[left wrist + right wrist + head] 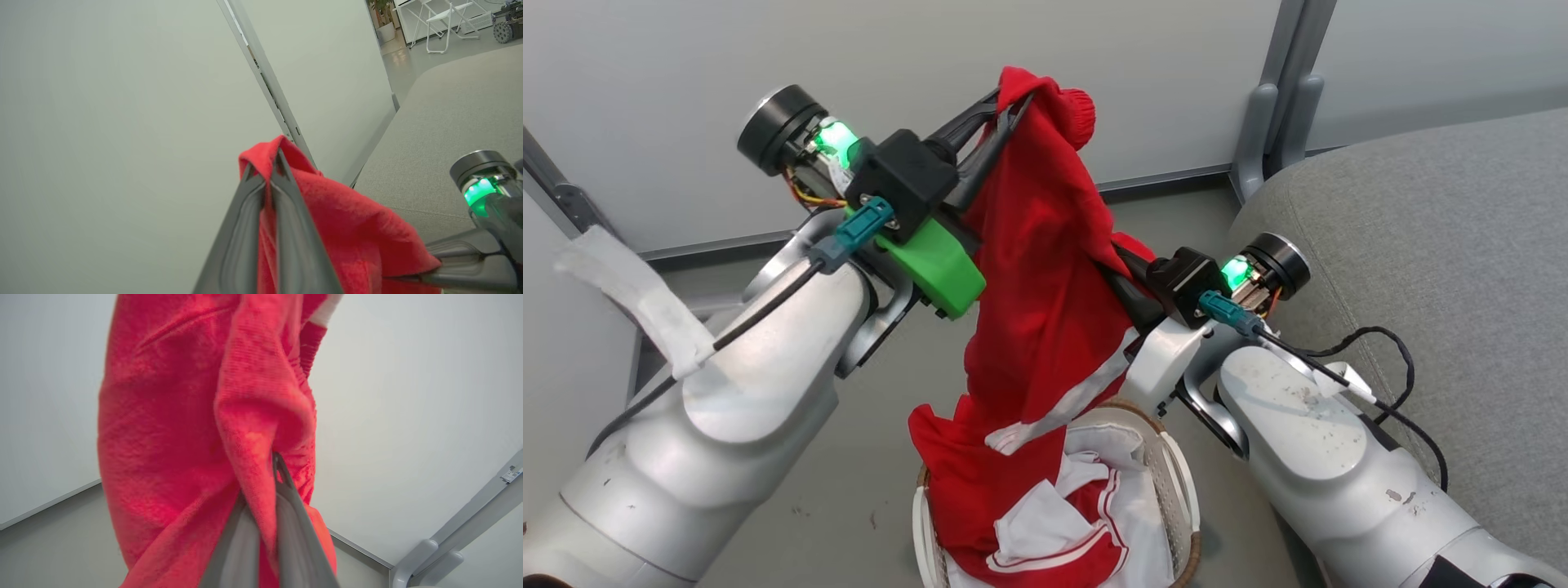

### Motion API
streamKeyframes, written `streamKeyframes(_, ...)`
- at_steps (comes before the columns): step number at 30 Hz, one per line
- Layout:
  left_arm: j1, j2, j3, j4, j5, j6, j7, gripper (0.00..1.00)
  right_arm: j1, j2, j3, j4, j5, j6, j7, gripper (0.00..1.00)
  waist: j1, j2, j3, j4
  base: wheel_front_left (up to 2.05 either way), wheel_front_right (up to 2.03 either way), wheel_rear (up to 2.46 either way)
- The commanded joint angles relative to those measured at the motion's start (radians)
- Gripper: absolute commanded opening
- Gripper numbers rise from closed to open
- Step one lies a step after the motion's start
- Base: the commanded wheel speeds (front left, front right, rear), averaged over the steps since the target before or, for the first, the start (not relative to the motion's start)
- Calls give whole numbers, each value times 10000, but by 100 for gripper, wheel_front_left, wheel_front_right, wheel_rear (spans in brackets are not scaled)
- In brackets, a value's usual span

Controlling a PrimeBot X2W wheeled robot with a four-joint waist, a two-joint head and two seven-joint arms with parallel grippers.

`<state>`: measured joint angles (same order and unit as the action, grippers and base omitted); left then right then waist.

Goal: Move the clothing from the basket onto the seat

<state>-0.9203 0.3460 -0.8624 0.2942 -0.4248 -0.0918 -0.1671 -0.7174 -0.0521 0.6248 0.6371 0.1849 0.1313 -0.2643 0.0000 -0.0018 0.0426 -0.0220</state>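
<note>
A red garment (1037, 269) with a white stripe hangs above the basket (1183, 482), its lower end still draped inside. My left gripper (1011, 102) is shut on the garment's top fold (271, 157), holding it high. My right gripper (1117, 263) is shut on a fold at the garment's middle (261, 473), lower and to the right. More red and white clothing (1086, 523) lies in the cream basket on the floor between my arms. The grey seat (1429, 245) lies to the right, behind my right arm.
A pale partition wall (931, 49) with a grey post (1278, 98) stands just behind the garment. The grey floor (849, 457) surrounds the basket. White tape (645, 298) and a black cable run along my left forearm.
</note>
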Motion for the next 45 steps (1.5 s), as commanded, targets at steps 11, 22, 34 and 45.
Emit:
streamKeyframes(11, 1826, -8, 834, 810, -1217, 566, -772, 100, 308, -145, -995, -423, -224, -10, -3, 0, 0, 18, 154, -44, 0, 0, 0)
streamKeyframes(22, 3850, -333, 1459, 1151, -1541, 722, -980, 100, 610, -372, -2129, -629, -546, -10, -3, 0, 0, 18, 235, -2, 0, 0, 0)
streamKeyframes(34, 5659, -1245, 2294, 1123, -810, 351, -975, 100, 1060, -515, -2665, -744, -764, -10, -3, 0, 0, 18, 193, 17, 0, 0, 0)
streamKeyframes(45, 5976, -1720, 2893, 990, -2, 34, -975, 100, 781, -744, -2793, -1012, -915, -12, -3, 0, 0, 18, 489, -1151, 0, 0, 0)
